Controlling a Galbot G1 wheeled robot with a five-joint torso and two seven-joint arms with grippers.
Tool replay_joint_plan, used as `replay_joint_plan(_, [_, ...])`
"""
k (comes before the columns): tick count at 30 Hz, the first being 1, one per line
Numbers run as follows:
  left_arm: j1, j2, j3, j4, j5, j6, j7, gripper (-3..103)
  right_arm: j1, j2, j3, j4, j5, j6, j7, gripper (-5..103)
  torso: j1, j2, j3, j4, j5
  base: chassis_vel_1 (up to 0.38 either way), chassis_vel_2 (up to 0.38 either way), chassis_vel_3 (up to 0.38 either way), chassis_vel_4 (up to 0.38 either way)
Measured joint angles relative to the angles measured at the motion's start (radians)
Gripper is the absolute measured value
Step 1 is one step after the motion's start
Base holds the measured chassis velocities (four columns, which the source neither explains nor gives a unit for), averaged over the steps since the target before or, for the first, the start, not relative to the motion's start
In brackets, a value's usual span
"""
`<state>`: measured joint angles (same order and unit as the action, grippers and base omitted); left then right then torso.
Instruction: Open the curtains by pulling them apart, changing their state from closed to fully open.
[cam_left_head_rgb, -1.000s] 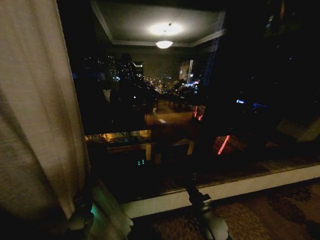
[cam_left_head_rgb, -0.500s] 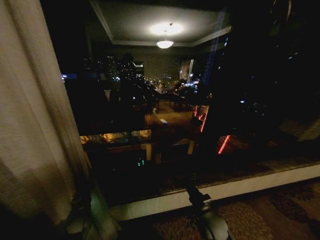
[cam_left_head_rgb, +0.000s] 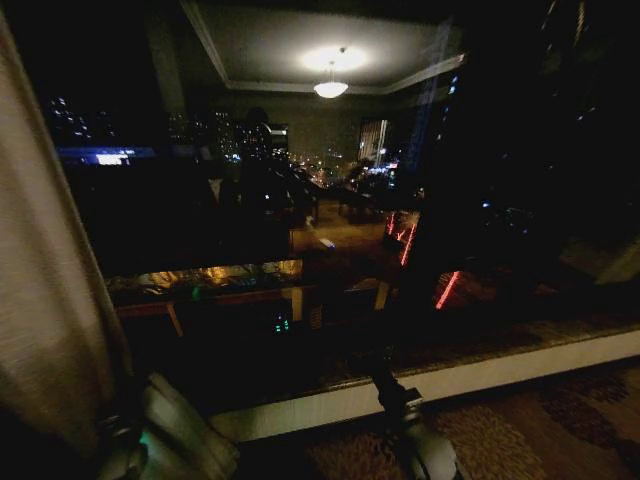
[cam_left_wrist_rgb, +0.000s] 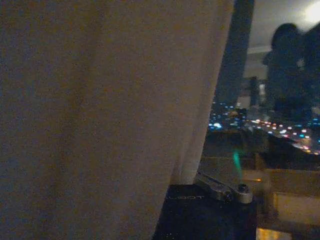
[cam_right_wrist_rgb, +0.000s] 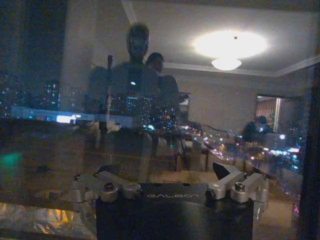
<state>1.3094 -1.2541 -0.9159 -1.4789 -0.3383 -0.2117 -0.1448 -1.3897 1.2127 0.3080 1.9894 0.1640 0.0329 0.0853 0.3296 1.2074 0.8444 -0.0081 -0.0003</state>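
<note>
At the dark night window (cam_left_head_rgb: 330, 220), one sheer cream curtain panel (cam_left_head_rgb: 45, 300) hangs gathered at the robot's far left, its edge still in front of the glass. The left gripper (cam_left_head_rgb: 130, 450) sits low against the fabric, gripping it. The right gripper (cam_right_wrist_rgb: 175, 192) faces the bare pane, fingers spread, holding nothing.

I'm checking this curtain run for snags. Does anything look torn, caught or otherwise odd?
Nothing stands out. The sheer cream-white curtain panel hangs in smooth pleats at the window's left edge beside the left gripper; the right gripper is open before the bare dark window glass.
</note>
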Motion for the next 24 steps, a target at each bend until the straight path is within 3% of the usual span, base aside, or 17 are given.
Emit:
replay_joint_plan(11, [-0.028,0.056,-0.135,0.082,-0.054,0.024,-0.013,0,0.000,0.000,0.000,0.000,0.000,0.000,0.000,100,0.000,0.000,0.000,0.0001,-0.0001,0.000,0.000,0.000,0.000])
replay_joint_plan(16, [-0.082,0.136,-0.189,0.211,-0.059,0.020,-0.019,0,0.000,0.000,0.000,0.000,0.000,0.000,0.000,100,0.000,0.000,0.000,0.0001,0.0000,0.000,0.000,0.000,0.000])
replay_joint_plan(18, [-0.122,0.205,-0.196,0.316,-0.060,0.003,-0.021,0,0.000,0.000,0.000,0.000,0.000,0.000,0.000,100,0.000,0.000,0.000,0.0001,-0.0002,0.000,0.000,0.000,0.000])
replay_joint_plan(24, [-0.177,0.281,-0.192,0.434,-0.065,-0.011,-0.025,0,0.000,0.000,0.000,0.000,0.000,0.000,0.000,100,0.000,0.000,0.000,0.0001,-0.0003,0.000,0.000,0.000,0.000])
